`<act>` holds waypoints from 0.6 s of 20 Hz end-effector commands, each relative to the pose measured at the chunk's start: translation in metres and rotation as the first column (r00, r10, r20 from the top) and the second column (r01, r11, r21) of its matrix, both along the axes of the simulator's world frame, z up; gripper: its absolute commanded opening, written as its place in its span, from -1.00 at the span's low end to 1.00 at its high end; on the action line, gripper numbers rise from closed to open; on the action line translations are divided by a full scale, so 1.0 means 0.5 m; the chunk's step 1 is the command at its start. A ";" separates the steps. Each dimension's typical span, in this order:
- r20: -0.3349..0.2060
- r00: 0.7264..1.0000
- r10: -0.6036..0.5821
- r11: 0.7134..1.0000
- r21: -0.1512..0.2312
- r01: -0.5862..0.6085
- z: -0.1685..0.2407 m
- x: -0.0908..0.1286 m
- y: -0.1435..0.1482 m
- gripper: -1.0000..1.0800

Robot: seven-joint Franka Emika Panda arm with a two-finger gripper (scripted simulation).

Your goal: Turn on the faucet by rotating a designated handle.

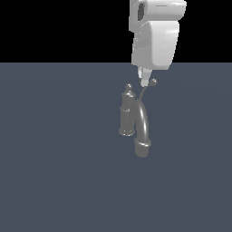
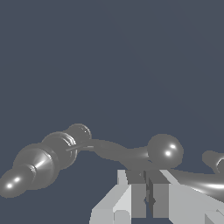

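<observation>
One thin S-curved grey wire handle (image 1: 146,92) rises beside the dull grey metal faucet (image 1: 128,114); my gripper (image 1: 144,83), fingers together, should push sideways near its ball tip.

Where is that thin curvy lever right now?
In the exterior view, the handle rises behind the faucet, to its column's right, its ball tip beside the claw.

Open floor (image 1: 54,172) all round — faucet (image 1: 128,113) alone obstructs.
</observation>
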State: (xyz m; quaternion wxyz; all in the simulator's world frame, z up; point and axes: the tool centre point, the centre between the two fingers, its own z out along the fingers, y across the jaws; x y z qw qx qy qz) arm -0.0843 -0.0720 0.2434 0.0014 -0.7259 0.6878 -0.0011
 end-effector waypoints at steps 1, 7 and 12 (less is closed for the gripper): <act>-0.003 1.000 -0.030 1.000 -0.001 0.030 -0.003 -0.006 -0.061 -1.00; 0.000 1.000 -0.004 1.000 0.000 0.004 0.000 0.023 -0.044 -1.00; -0.001 1.000 -0.010 1.000 0.000 0.010 -0.001 0.049 -0.075 -1.00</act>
